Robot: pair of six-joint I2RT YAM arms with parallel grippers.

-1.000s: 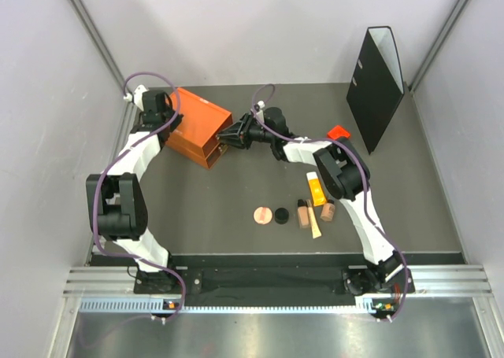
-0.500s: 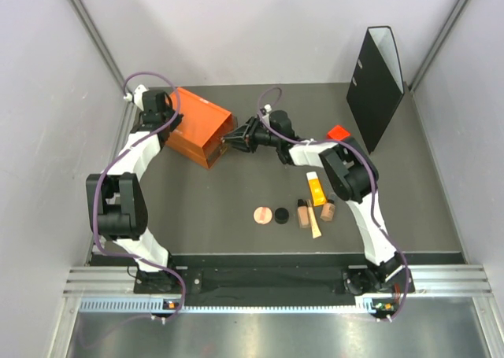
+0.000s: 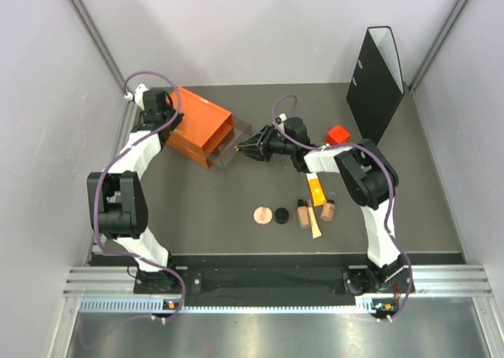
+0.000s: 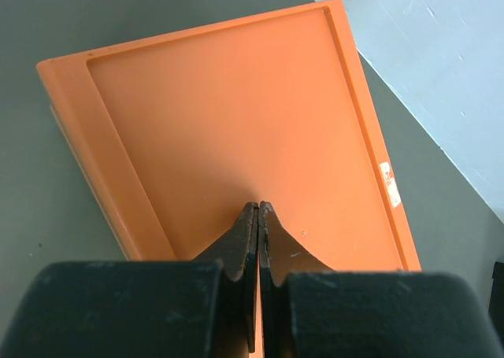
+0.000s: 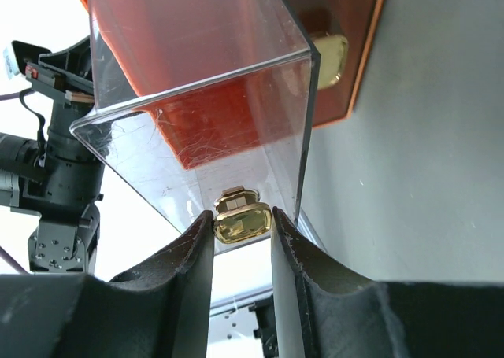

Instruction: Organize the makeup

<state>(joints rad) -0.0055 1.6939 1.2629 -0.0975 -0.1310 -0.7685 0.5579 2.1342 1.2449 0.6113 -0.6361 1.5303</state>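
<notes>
The makeup lies in a row at the table's middle front: a round pink disc [image 3: 262,215], a small black disc [image 3: 281,215], a beige dark-capped bottle [image 3: 304,214], a beige stick [image 3: 315,226], a second beige bottle [image 3: 328,211] and an orange tube with a white cap [image 3: 316,190]. My right gripper [image 3: 250,148] is shut on the gold knob [image 5: 243,220] of a clear drawer [image 5: 213,98], which stands pulled partly out of the orange drawer box [image 3: 197,126]. My left gripper [image 4: 259,208] is shut and empty, its tips resting on the box's top [image 4: 236,130].
A small red cube [image 3: 339,133] sits behind the right forearm. A black file holder [image 3: 376,75] stands at the back right. A second gold knob [image 5: 331,55] shows on the box's other drawer. Grey walls close in both sides.
My right gripper has moved right and toward the front, drawing the clear drawer out of the orange box. The left arm and the makeup have not moved.
</notes>
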